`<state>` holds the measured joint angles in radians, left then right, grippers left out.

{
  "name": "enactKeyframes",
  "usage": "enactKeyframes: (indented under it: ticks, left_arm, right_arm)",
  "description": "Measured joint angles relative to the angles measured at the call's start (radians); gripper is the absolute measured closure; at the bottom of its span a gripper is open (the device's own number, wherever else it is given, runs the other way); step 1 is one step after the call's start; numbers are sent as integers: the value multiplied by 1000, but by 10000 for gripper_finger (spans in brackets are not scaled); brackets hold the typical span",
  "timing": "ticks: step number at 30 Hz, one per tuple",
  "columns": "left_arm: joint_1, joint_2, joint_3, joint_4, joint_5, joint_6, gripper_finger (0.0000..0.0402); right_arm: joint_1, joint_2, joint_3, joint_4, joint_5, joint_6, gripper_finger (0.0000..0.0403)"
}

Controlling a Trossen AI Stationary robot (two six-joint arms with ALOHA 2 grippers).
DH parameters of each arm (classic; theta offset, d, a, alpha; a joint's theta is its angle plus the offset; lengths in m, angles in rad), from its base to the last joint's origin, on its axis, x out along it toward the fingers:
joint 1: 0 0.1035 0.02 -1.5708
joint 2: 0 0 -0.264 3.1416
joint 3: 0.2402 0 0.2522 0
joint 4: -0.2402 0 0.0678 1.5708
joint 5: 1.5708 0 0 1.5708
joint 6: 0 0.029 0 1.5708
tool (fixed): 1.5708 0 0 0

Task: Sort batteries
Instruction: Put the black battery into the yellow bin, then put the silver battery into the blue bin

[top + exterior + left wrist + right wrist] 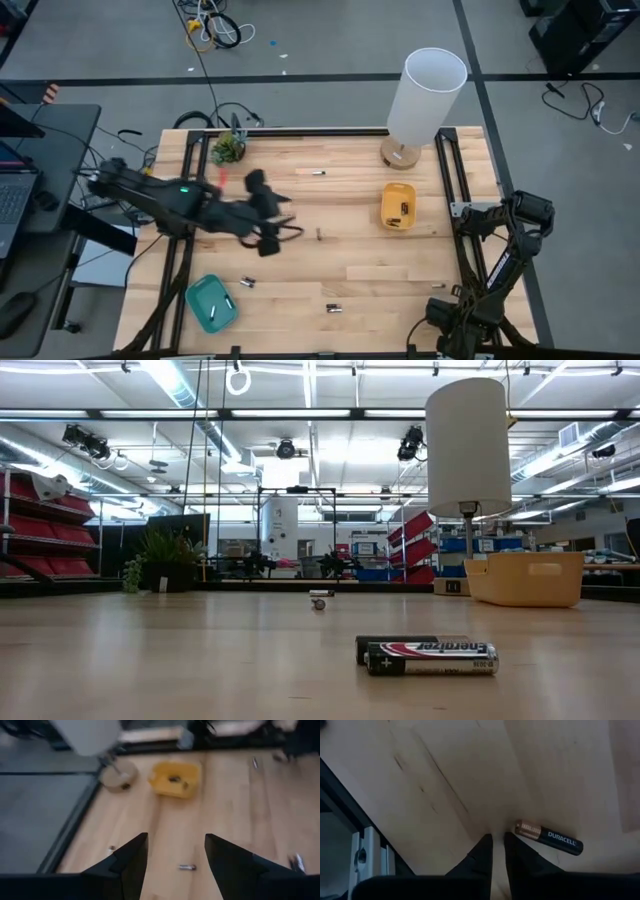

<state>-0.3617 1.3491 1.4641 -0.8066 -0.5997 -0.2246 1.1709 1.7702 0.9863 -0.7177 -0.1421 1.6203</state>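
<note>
Just ahead of the left tool [176, 851], whose fingers gape empty above the counter [350, 240], lies a small battery [187, 867]; lower squarely over it before closing, while the right tool [498, 842], nearly closed, waits beside another battery [549, 838].

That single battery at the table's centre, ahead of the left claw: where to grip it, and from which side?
Probably from straight above, across the middle of the battery. It lies flat on the table, so its rounded long sides are free. The open left claw now lines up with its ends, so turning the wrist would likely help.
</note>
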Motion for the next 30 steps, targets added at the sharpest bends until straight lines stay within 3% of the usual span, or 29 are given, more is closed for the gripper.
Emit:
enactKeyframes:
  ticks: [5, 10, 14, 17, 19, 22, 25, 30]
  left_arm:
    - [-33, -158, -164, 70, -88, -47, 188]
    - [-32, -226, -286, 144, -129, -37, 188]
    - [-25, -227, -394, 251, -143, 16, 188]
    - [-18, -228, -493, 394, -136, 54, 188]
    - [-2, -228, -569, 508, -108, 88, 188]
    - [37, -227, -667, 638, -10, 110, 188]
    - [71, -228, -736, 696, 67, 96, 188]
    - [99, -227, -796, 700, 76, 83, 188]
  right_arm:
    - [0, -15, -3, -3, 4, 1, 390]
    - [1, -74, 0, -40, 10, 6, 399]
    - [-7, -119, 77, -221, 12, -38, 388]
    - [-31, -143, 141, -472, 94, -70, 378]
    - [-65, -145, 147, -623, 151, -130, 371]
    - [-147, -146, 106, -710, 165, -305, 352]
    - [-253, -151, 20, -684, 185, -450, 321]
    - [-418, -202, -131, -547, 302, -536, 266]
